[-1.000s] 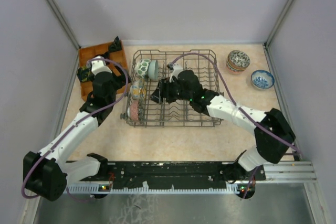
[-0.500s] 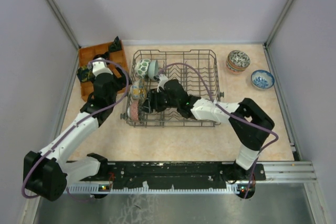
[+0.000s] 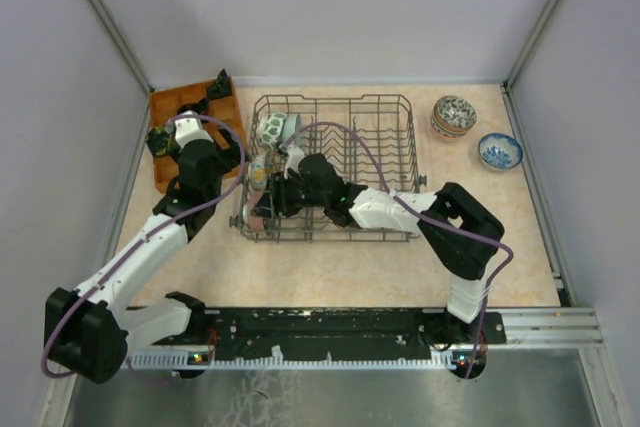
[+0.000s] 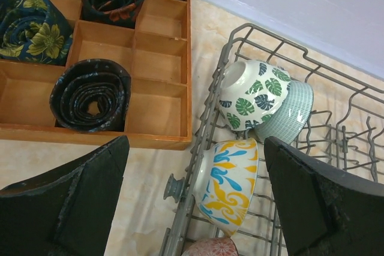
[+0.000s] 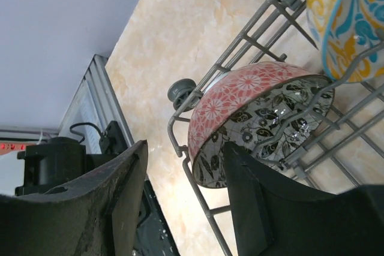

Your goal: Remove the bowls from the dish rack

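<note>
The dark wire dish rack (image 3: 380, 137) holds bowls standing on edge along its left side. They are a green-leaf bowl (image 4: 249, 91), a teal ribbed bowl (image 4: 291, 112), a yellow-and-blue bowl (image 4: 231, 181) and a red-orange flower bowl (image 5: 240, 91) with a black leaf pattern inside. My right gripper (image 5: 186, 148) is open, with one finger inside the red-orange bowl and the other outside its rim; in the top view it (image 3: 268, 202) is low in the rack's front left corner. My left gripper (image 4: 196, 142) is open and empty, above the compartment tray's right edge.
An orange-brown compartment tray (image 3: 170, 152) with rolled dark cloths (image 4: 90, 94) lies left of the rack. Two stacked patterned bowls (image 3: 453, 115) and a blue-and-white bowl (image 3: 499, 151) sit on the table right of the rack. Grey walls close in the sides.
My right arm has swept left across the rack and down to the red-orange bowl at the front left corner. The left arm has barely moved.
</note>
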{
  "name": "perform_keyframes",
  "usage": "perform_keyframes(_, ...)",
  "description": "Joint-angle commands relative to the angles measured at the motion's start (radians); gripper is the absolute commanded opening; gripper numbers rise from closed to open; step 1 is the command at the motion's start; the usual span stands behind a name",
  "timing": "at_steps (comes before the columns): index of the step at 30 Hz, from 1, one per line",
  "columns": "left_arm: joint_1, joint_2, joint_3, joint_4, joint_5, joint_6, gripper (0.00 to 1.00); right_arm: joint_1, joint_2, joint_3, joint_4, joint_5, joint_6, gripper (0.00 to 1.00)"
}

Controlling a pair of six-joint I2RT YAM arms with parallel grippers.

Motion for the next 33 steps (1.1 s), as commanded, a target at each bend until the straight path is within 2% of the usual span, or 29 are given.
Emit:
perform_keyframes(1, 0.015, 0.004, 0.019, -0.012, -0.038, 0.003, 0.99, 0.025, 0.032, 0.072, 0.063, -0.02, 0.005, 0.53)
perform_keyframes(7, 0.096, -0.014, 0.01, -0.03, -0.009, -0.018, 0.99, 0.032, 0.056, 0.084, 0.075, -0.026, 0.015, 0.49)
perform_keyframes(11, 0.145, -0.03, -0.003, -0.042, 0.012, -0.052, 0.99, 0.032, 0.059, 0.082, 0.084, -0.024, 0.018, 0.4)
perform_keyframes(18, 0.164, -0.043, -0.009, -0.047, 0.0, -0.074, 0.99, 0.033, 0.073, 0.084, 0.092, -0.023, 0.021, 0.3)
perform_keyframes(31, 0.171, -0.039, -0.016, -0.038, 0.005, -0.079, 0.99, 0.032, 0.056, 0.057, 0.147, 0.001, 0.025, 0.0)
perform_keyframes(33, 0.171, -0.037, -0.017, -0.035, 0.007, -0.08, 0.99, 0.032, 0.029, 0.047, 0.148, 0.015, 0.014, 0.0)
